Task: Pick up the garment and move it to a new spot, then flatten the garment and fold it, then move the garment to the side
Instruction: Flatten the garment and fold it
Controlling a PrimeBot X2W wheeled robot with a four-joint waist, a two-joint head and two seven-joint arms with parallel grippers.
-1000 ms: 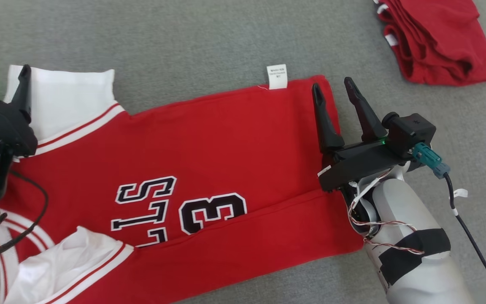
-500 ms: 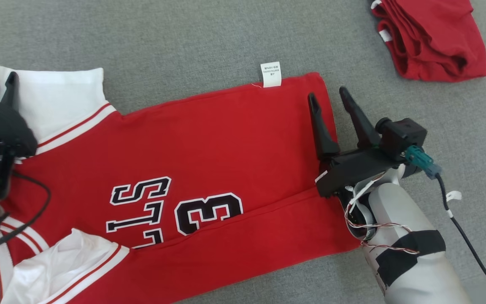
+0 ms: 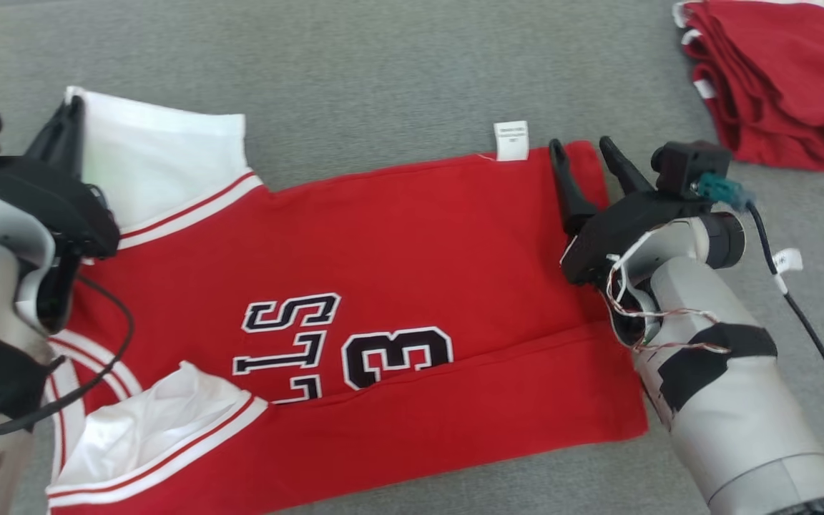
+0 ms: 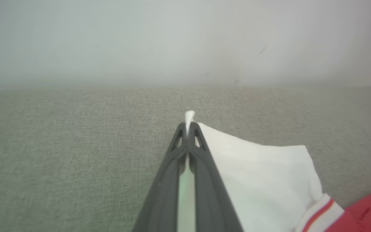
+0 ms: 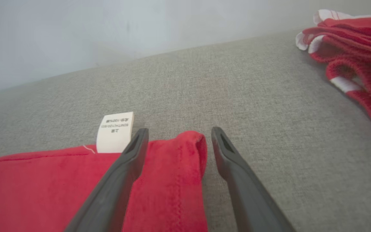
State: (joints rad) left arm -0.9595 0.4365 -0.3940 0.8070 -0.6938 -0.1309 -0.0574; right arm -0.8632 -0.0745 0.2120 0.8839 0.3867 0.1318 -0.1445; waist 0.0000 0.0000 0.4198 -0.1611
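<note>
The jersey (image 3: 398, 272) lies flat on the grey cloth (image 3: 383, 71), its near edge folded over. The left gripper (image 4: 188, 124) is pressed together on the white sleeve (image 3: 162, 157) at its corner. The right gripper (image 5: 179, 132) stands spread astride the hem corner (image 5: 185, 151), gripping nothing. It should probably close on every layer there, then both should lift evenly so the fold lands square.

Right claw (image 3: 584, 149): two long tapered black fingers on a black base. Behind it sit a boxy black camera (image 3: 687, 166), a teal plug (image 3: 723, 192) and a black cable (image 3: 815, 345). The pale grey forearm (image 3: 741, 429) is banded with black tape (image 3: 712, 361) and carries thin twisted wires (image 3: 669, 315). Left claw (image 3: 67, 121) is black as well.
</note>
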